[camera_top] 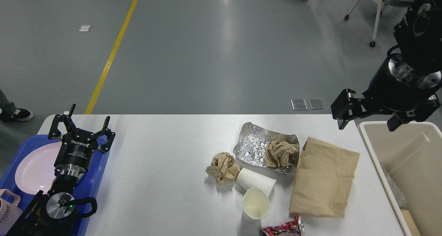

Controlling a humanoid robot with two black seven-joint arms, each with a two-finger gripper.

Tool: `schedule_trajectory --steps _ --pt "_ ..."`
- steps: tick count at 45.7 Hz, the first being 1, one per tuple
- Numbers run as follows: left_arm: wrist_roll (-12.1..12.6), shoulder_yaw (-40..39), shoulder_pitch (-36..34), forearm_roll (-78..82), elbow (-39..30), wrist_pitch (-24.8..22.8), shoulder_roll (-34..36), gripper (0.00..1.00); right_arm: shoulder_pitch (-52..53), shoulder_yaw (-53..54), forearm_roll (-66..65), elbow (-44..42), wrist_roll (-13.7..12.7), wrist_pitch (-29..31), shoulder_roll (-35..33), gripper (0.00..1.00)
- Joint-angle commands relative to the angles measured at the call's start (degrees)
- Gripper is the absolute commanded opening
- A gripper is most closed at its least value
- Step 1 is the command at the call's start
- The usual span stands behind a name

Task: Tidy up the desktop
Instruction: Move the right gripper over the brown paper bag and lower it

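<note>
The white desktop [165,180] fills the lower half of the head view. On its right half lie a brown paper bag [323,179], a foil sheet [253,147] with a crumpled brown paper [280,153] on it, another crumpled paper ball [222,167], two white paper cups [255,181] [255,204] and a crushed red can [281,227]. My left gripper [83,127] stands open over the far edge of the blue tray, holding nothing. My right gripper [367,123] hangs open and empty above the table's far right corner, at the rim of the cream bin.
A blue tray [98,170] at the left edge carries a pale pink plate [32,170] and a pink mug [8,210]. The cream bin [407,167] stands off the right edge. Chair legs and people's feet show on the grey floor behind.
</note>
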Motion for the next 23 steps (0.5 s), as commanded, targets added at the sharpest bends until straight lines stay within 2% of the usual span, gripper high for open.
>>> schedule_trajectory --steps 1,10,14,19,22,23 --pt "0.0 0.0 0.0 0.0 0.0 0.0 0.1 0.97 -0.5 -0.8 -0.1 0.5 -0.2 -0.3 -2.1 1.00" --pt "-0.1 0.0 0.0 0.0 0.0 0.0 0.0 0.97 -5.4 -0.1 -0.3 0.1 0.0 -0.6 -5.8 1.00" --pt "0.0 0.0 0.0 0.0 0.0 -0.1 0.0 0.97 -7.9 0.0 -0.8 -0.6 0.0 -2.6 -9.1 1.00" --pt "-0.1 0.0 0.0 0.0 0.0 0.0 0.1 0.97 -15.0 0.2 -0.9 -1.7 0.0 -10.0 -12.1 1.00" --pt "0.0 0.0 0.0 0.0 0.0 0.0 0.0 0.97 -22.8 0.6 -0.8 -2.5 0.4 -19.3 -11.9 1.00" --pt "0.0 0.0 0.0 0.0 0.0 -0.1 0.0 0.97 -24.6 0.9 -0.8 -3.0 0.4 -20.6 -11.8 1.00"
